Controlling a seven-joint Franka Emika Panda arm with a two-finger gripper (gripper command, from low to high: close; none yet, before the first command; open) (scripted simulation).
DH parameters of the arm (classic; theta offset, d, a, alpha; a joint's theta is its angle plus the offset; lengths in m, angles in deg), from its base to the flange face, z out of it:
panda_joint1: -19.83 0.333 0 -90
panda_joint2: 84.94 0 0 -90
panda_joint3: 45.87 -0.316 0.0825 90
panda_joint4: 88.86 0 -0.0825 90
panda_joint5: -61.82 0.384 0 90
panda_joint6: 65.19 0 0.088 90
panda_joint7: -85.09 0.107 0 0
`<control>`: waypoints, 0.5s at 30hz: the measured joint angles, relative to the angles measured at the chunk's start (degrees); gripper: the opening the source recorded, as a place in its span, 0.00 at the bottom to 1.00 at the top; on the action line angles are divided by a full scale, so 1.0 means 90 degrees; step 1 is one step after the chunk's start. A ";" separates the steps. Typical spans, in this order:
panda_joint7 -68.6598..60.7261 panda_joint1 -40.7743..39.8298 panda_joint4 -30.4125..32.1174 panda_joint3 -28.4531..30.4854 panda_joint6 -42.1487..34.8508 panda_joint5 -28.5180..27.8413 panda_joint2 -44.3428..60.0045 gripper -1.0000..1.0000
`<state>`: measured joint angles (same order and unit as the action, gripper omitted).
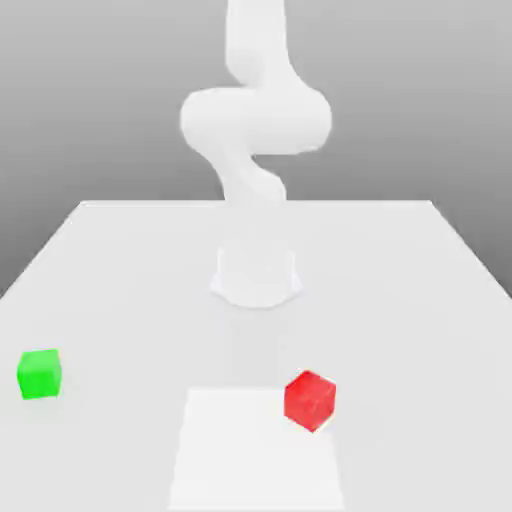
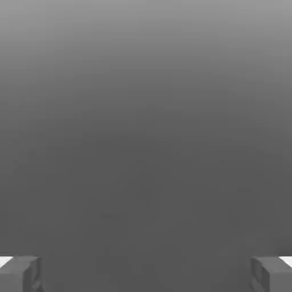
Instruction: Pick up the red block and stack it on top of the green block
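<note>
The red block (image 1: 310,400) rests on the white table (image 1: 420,300), near the front edge and slightly toward the exterior view's right of centre. It sits turned at an angle, one corner pointing toward the camera, and overlaps the far right corner of a brighter rectangular patch (image 1: 240,450) on the table surface. The green block (image 1: 40,373) rests on the same table at the exterior view's far left, well apart from the red block and square to the view. The white arm (image 1: 255,120) rises from its round base (image 1: 256,275) at mid-table, behind both blocks. In the hand view the gripper (image 2: 146,274) stands fully open, its two grey fingertips (image 2: 20,274) wide apart with nothing between them.
</note>
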<state>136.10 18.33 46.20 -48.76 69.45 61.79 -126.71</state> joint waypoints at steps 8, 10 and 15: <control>0.2160 -0.0510 0.1314 -0.1032 0.1165 -0.0033 0.1731 0.50; 0.2707 -0.0606 0.1646 -0.1246 0.1458 -0.0034 0.2175 0.50; 0.4140 -0.0744 0.2542 -0.1707 0.2281 0.0067 0.3416 0.50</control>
<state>173.36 11.63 69.08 -64.13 89.98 62.39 -95.97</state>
